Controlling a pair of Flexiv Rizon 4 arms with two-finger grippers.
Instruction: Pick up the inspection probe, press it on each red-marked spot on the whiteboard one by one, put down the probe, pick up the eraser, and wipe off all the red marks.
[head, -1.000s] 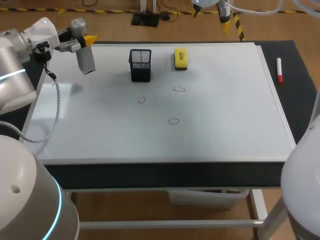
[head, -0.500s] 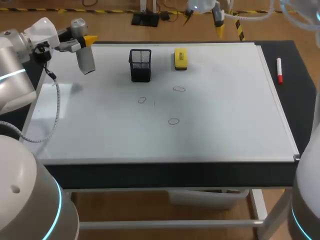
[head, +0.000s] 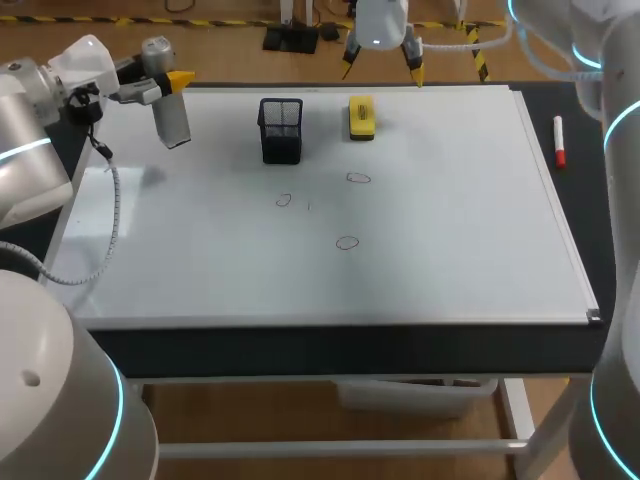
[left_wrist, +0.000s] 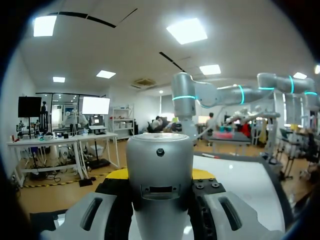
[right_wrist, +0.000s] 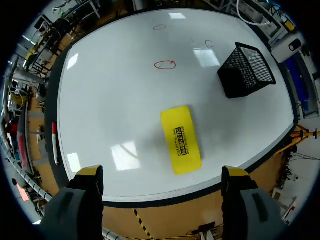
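Note:
My left gripper (head: 172, 86) hangs above the whiteboard's (head: 450, 250) far left corner, shut on the grey cylindrical inspection probe (head: 172, 121), which points down. In the left wrist view the probe (left_wrist: 160, 185) fills the gap between the fingers of that gripper (left_wrist: 160, 175). The yellow eraser (head: 361, 116) lies flat near the far edge. My right gripper (head: 381, 66) hovers open just beyond it; in the right wrist view the eraser (right_wrist: 181, 139) lies below and between the spread fingers of that gripper (right_wrist: 162, 172). Three red circles (head: 358, 178) (head: 283, 200) (head: 347, 242) mark the board's middle.
A black mesh basket (head: 281, 130) stands left of the eraser, also seen in the right wrist view (right_wrist: 246, 70). A red marker (head: 559, 140) lies on the dark table to the right of the board.
My right arm has swung in from the far right along the far edge and now hovers just beyond the eraser. The left arm and probe have not moved.

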